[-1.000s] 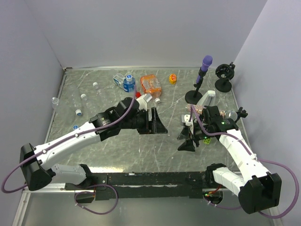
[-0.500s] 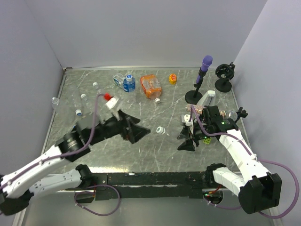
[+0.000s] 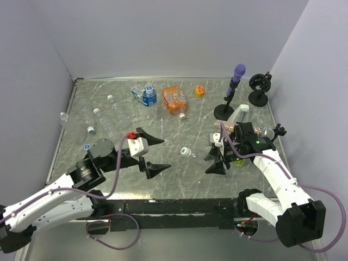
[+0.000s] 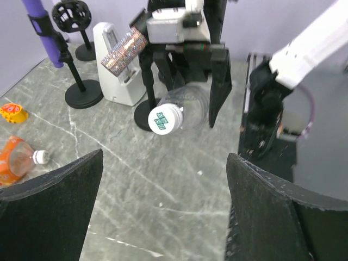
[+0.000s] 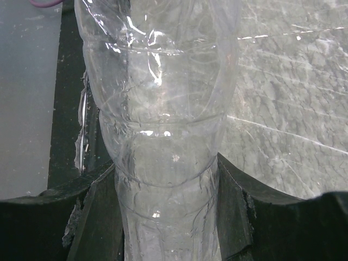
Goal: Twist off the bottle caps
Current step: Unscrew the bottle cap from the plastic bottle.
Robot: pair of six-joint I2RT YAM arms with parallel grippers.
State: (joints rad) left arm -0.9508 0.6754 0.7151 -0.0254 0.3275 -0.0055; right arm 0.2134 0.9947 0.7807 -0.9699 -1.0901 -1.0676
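My right gripper (image 3: 216, 161) is clamped on the body of a clear bottle (image 5: 163, 109), held sideways and low with its neck toward my left arm. The white cap (image 4: 165, 119) sits on that neck, so I judge this one not yet unscrewed. My left gripper (image 3: 165, 153) hangs empty with its fingers wide apart. It faces the cap, and there is a gap between them.

The rest looks untouched. The loose bottles (image 3: 97, 111) at the far left, the blue-capped bottle (image 3: 148, 98) and the orange bottle (image 3: 174, 99) at the back all seem capped, though they are too small to be sure. I reckon nearly the whole job is left.

The bare table (image 3: 201, 125) between the grippers gives my left one a straight run to the cap. The right side is tighter. The white box (image 3: 239, 114) and the purple-topped stand (image 3: 231, 92) are near behind the right gripper, and the black rail (image 3: 179, 206) at the table's near edge is close in front.
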